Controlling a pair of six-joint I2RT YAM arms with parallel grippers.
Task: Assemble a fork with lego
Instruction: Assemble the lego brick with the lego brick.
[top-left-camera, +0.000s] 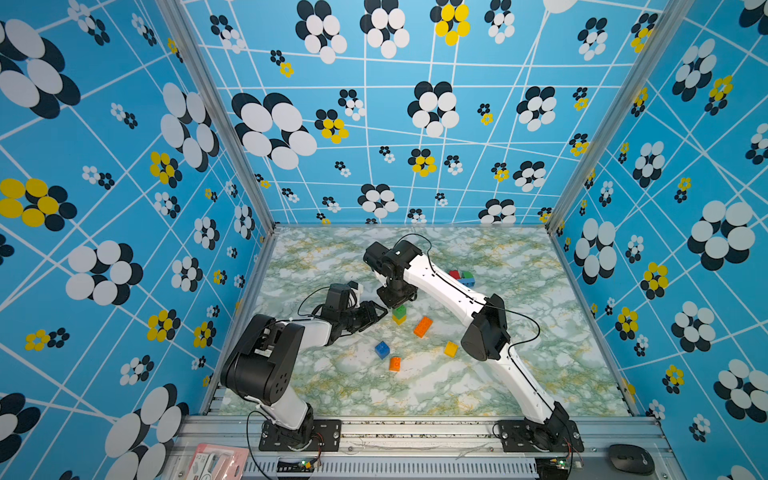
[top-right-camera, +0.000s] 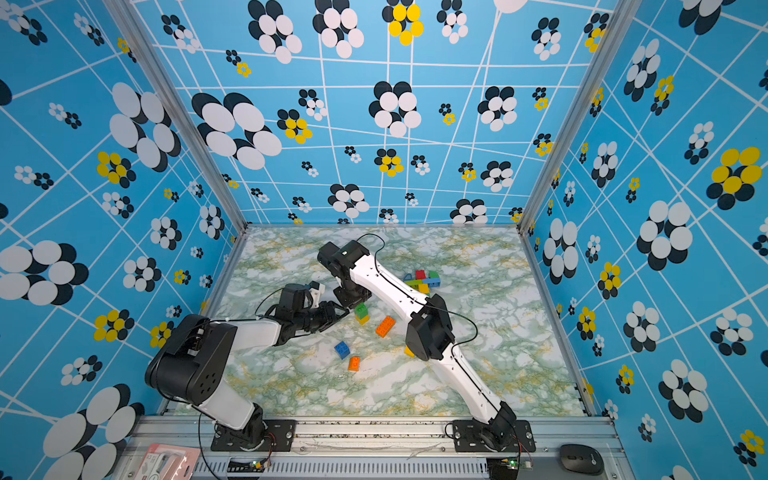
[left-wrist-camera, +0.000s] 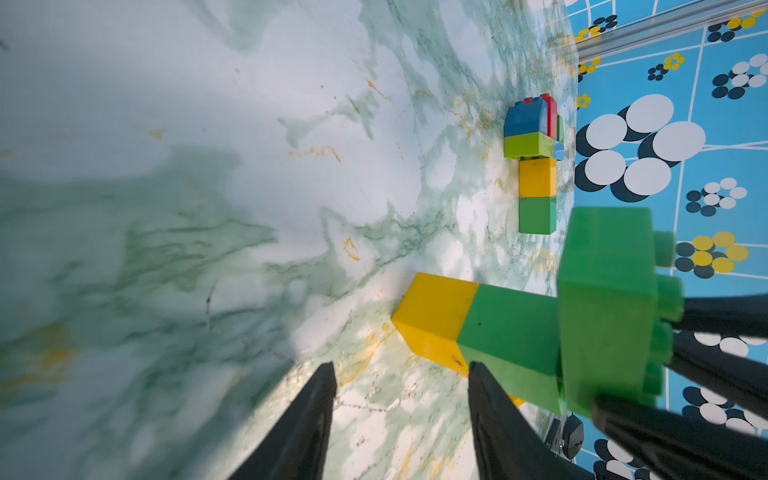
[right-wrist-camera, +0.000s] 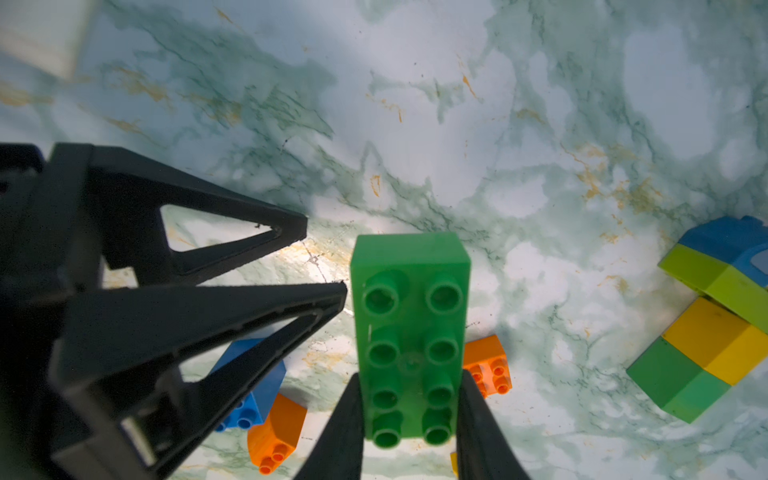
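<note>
A green oblong lego brick (right-wrist-camera: 409, 316) sits between my right gripper's (right-wrist-camera: 409, 376) fingers, which are shut on its long sides. In the left wrist view this brick (left-wrist-camera: 606, 307) lies across the top of a small stack, a green square brick (left-wrist-camera: 507, 328) on a yellow one (left-wrist-camera: 432, 320) that hangs above the table. My left gripper (left-wrist-camera: 401, 368) is open beside the stack with only table between its fingers. In both top views the two grippers (top-left-camera: 380, 312) (top-right-camera: 357, 297) meet at this stack (top-left-camera: 399, 314).
A built piece of blue, lime, yellow, green and red bricks (left-wrist-camera: 536, 166) (top-right-camera: 422, 280) lies further back by the right arm. Nearer the front lie an orange oblong brick (top-left-camera: 423, 326), a blue brick (top-left-camera: 381, 349), a small orange brick (top-left-camera: 395, 363) and a yellow brick (top-left-camera: 451, 348).
</note>
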